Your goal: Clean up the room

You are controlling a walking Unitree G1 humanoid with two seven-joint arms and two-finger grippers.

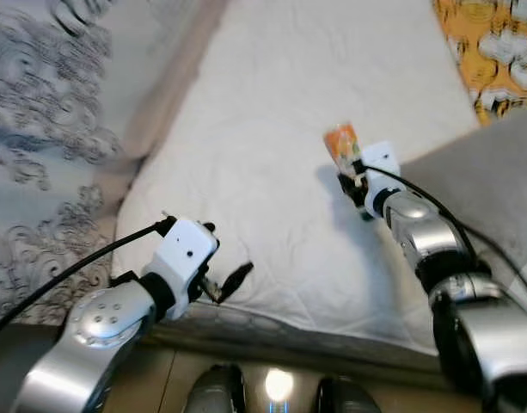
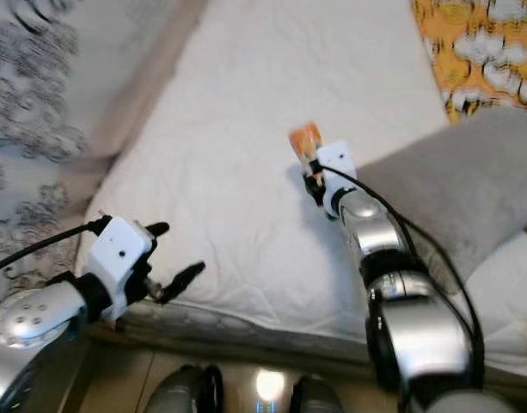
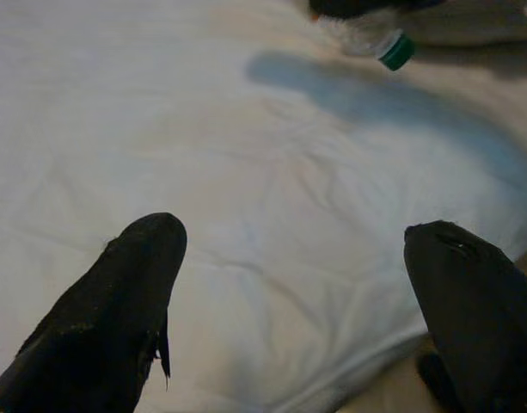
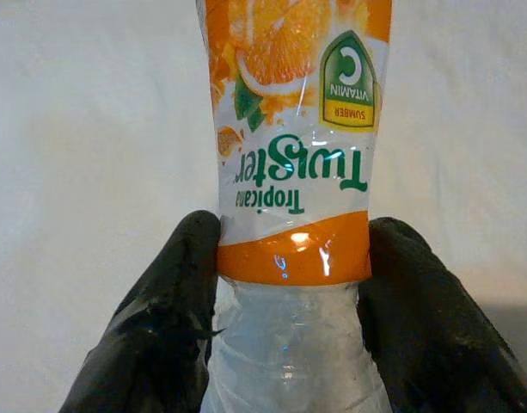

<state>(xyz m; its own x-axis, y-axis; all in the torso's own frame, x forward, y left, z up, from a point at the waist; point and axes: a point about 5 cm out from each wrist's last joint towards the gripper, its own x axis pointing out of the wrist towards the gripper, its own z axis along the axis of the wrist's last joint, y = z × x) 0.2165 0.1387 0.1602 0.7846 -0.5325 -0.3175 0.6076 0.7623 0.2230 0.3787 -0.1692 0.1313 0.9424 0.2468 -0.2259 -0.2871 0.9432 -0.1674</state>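
Between the right gripper's (image 4: 289,344) two black fingers (image 4: 156,335) sits a plastic bottle (image 4: 293,198) with an orange Tropicana Twister label, pads pressed on either side at the label's lower band where the clear plastic starts. Jaws clamped on it. Head views: the same gripper (image 1: 356,182) is out over the white mattress (image 1: 263,129), bottle (image 1: 341,143) sticking out past the fingertips, away from the robot. The bottle is already raised off the sheet. A grey pillow (image 2: 452,189) lies just beside the right forearm, on its outer side. A yellow-patterned cloth (image 1: 491,47) sits farther beyond, well apart.

Left gripper (image 1: 218,280) hovers low over the near edge of the mattress, fingers (image 3: 117,318) spread wide, holding nothing. Left wrist view catches the bottle's green cap (image 3: 395,50) far ahead of its fingertips. A grey patterned curtain (image 1: 48,155) hangs off to the left arm's outer side.

Step, as judged: trash pickup, grasp made, bottle secured. Next move likely calls for carrying it to a bin, which needs the robot to turn or walk. Grip is on a crushable wall, so squeeze should stay steady, not harder.
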